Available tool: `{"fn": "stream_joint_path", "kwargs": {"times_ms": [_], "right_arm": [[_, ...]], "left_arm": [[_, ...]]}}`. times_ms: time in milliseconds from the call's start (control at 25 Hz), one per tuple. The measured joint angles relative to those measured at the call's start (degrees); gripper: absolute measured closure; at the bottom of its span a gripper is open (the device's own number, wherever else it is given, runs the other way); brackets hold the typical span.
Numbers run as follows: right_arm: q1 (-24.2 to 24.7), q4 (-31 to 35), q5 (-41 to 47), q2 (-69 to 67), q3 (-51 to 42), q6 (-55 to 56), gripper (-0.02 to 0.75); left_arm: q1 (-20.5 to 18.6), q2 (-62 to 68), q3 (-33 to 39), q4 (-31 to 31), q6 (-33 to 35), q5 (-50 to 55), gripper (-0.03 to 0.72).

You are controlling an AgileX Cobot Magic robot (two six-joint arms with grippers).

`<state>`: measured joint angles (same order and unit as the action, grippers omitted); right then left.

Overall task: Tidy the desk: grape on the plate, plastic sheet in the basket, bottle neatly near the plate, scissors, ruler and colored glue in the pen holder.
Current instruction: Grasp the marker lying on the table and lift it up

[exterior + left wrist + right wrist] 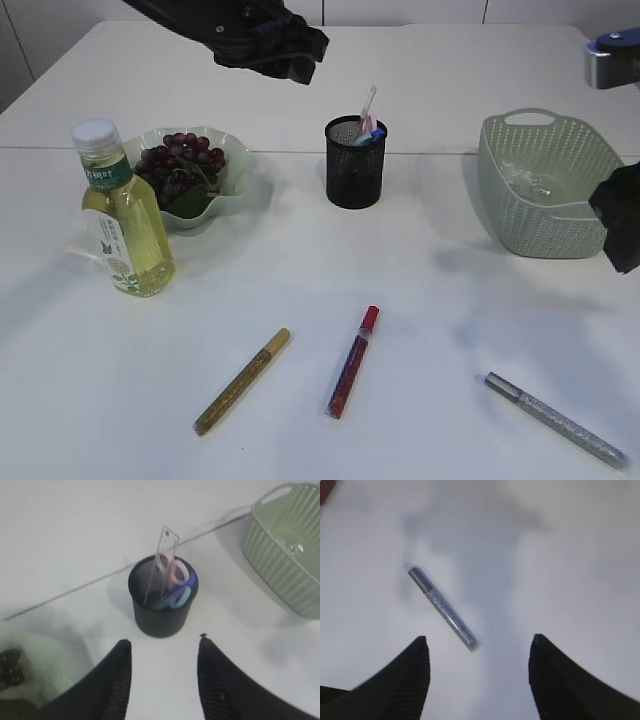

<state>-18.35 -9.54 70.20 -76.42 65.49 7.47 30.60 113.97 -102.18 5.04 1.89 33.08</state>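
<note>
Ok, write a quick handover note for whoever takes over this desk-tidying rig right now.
Left gripper: open, empty, above the pen holder.
Right gripper: open, empty, above the silver glue pen.
Done: grapes on the plate, plastic sheet in the basket, bottle beside the plate, scissors and ruler in the holder.
Left: gold glue pen, red glue pen and silver one lie on the table.

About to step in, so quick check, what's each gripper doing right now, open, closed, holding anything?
Left gripper: open, empty, above the pen holder.
Right gripper: open, empty, above the silver glue pen.
</note>
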Motion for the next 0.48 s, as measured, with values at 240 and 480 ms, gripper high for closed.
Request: {"fn": "stream_joint_path", "kwargs": {"times_ms": [240,480], "right_arm": [[0.0,5.5,0.1,0.0,0.0,-0.7,0.248],[0.0,6.8,0.1,-0.3,0.0,-3.8,0.248]], "left_arm": [[0.0,-5.6,0.0,0.0,0.0,16.2,0.402],[0.0,-6.5,-0.1,0.4,0.0,30.8,0.408]]}}
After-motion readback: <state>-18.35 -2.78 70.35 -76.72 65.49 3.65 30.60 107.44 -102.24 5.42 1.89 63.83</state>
